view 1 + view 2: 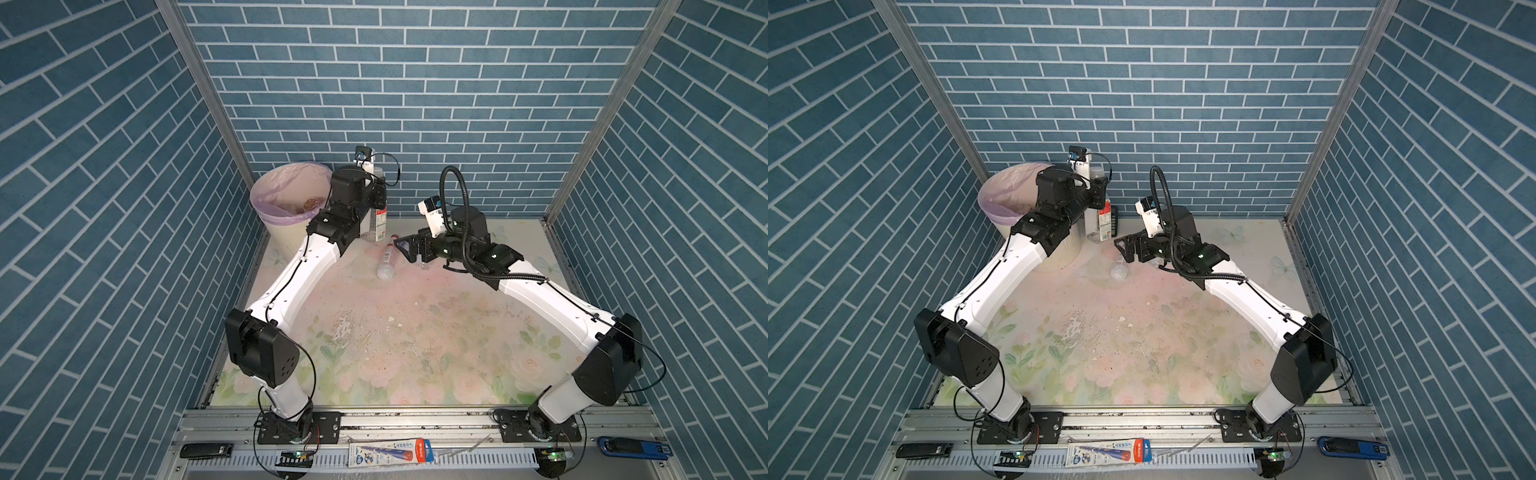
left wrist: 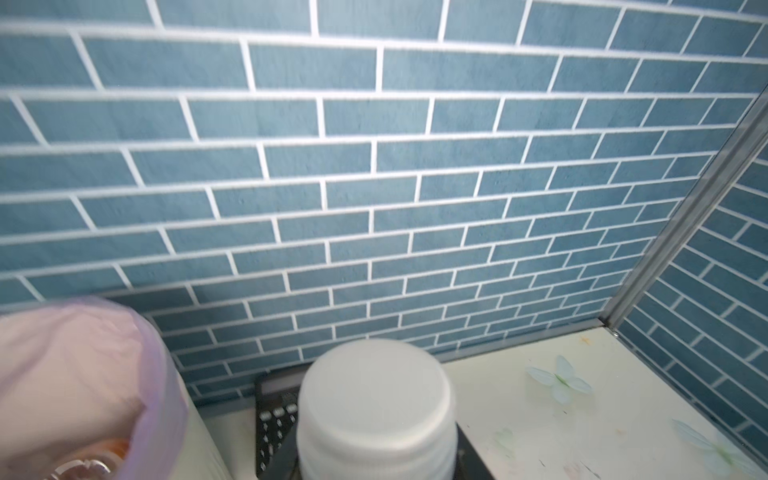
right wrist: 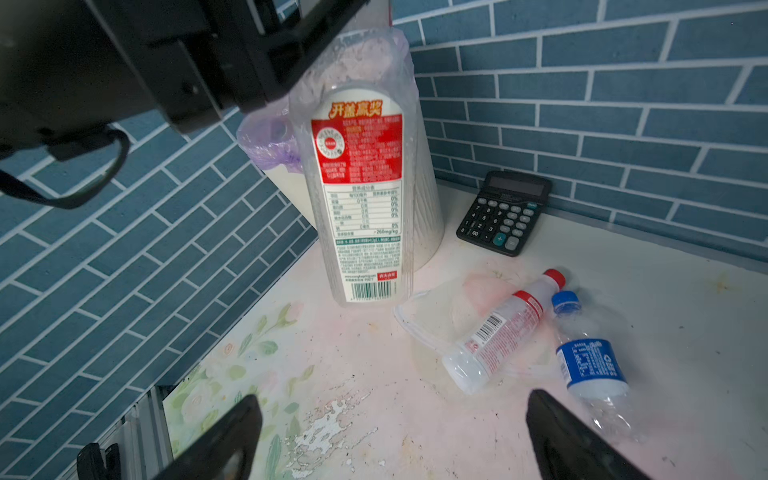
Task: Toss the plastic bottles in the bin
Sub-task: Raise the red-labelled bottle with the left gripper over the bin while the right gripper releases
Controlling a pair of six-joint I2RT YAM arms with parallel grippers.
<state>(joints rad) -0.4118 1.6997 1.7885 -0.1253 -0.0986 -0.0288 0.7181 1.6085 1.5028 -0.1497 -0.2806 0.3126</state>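
Blue brick-patterned walls (image 1: 415, 83) box in a worn floral tabletop (image 1: 415, 332), with the bin (image 1: 274, 220), cream and lined in lilac, standing in the far left corner in both top views. Just beside the bin on its right, the left gripper (image 1: 376, 193) is clamped narrow around the neck of a tall clear bottle with a red and white label (image 3: 357, 199). This bottle is upright, white cap up, its long axis vertical. Whether its base rests on the table or hangs just clear of it cannot be told. The coming move likely turns on that pairing: the bin's mouth lies to the left of the held bottle and higher than the bottle's base, so the bottle would have to rise and cross leftward over the rim before release, and the left arm is plainly the nearer one. The right gripper (image 3: 395, 436) stands wide and empty, well above the table near the middle. Just ahead of its fingers lie a red-capped bottle (image 3: 498, 328) and a crumpled blue-labelled bottle (image 3: 590, 365), side by side, caps pointing away toward the back wall. A black calculator (image 3: 505, 212) sits against that wall, near the bin
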